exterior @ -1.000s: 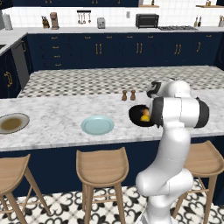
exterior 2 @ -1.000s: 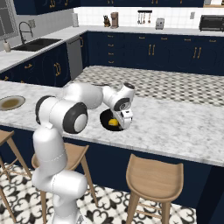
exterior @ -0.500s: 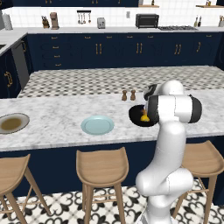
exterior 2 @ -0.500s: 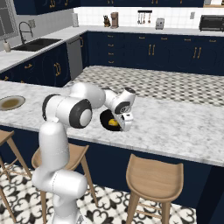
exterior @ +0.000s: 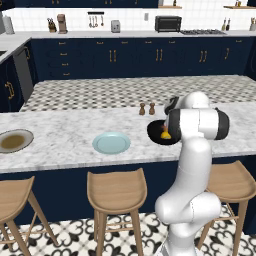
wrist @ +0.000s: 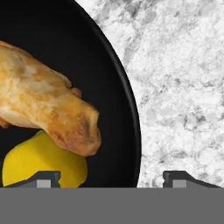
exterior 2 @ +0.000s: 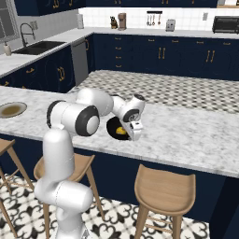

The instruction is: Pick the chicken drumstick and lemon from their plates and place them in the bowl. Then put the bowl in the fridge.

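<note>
Bowl [wrist: 109, 78] rim passes between the two dark finger tips of the gripper [wrist: 111, 177] in the hand view: one tip stands over the black inside, close above the lemon [wrist: 43, 162], the other over the marble counter [wrist: 183, 87] outside, so the jaws stand wide with the rim between them and nothing gripped. Inside the bowl the chicken drumstick [wrist: 48, 109] lies partly over the lemon, touching it, its narrow golden-brown end near the rim. From the left base view the hand hangs low at the bowl on the near side of the island, with yellow and orange-tan showing inside the black dish. Left of it on the same counter the light blue plate [exterior: 111, 143] sits bare, and the grey plate [exterior: 14, 140] with a brownish centre lies farther left near the edge. Two small brown shakers [exterior: 147, 108] stand just behind the bowl. Wooden stools [exterior: 117, 187] line the near side of the island, and navy cabinets [exterior: 125, 55] with gold handles run along the back wall.
</note>
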You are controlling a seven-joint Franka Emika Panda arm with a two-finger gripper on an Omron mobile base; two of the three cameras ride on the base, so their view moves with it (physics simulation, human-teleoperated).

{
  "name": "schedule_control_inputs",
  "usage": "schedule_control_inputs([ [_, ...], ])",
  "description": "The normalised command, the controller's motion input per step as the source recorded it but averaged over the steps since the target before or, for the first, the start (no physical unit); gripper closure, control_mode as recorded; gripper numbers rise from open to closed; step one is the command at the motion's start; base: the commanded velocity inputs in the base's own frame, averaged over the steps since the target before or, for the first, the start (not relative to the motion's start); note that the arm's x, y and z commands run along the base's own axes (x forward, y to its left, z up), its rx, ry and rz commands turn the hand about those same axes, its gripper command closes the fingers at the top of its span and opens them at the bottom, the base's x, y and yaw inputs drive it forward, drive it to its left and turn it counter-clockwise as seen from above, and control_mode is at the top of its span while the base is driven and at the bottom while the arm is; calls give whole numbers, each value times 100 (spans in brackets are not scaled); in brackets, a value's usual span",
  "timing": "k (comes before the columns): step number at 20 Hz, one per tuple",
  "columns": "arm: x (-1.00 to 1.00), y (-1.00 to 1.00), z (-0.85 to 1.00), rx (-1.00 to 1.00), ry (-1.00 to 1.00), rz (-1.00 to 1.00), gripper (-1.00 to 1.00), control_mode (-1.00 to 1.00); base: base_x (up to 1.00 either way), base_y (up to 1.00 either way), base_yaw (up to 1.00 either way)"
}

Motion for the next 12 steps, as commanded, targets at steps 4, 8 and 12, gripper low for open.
schedule_control_inputs([
  [4,0,25,-29,0,0,-1,100,-100,0,0,0],
  [8,0,29,-23,-2,0,-7,100,-100,0,0,0],
  [12,-59,3,-31,0,-10,-3,100,-100,0,0,0],
])
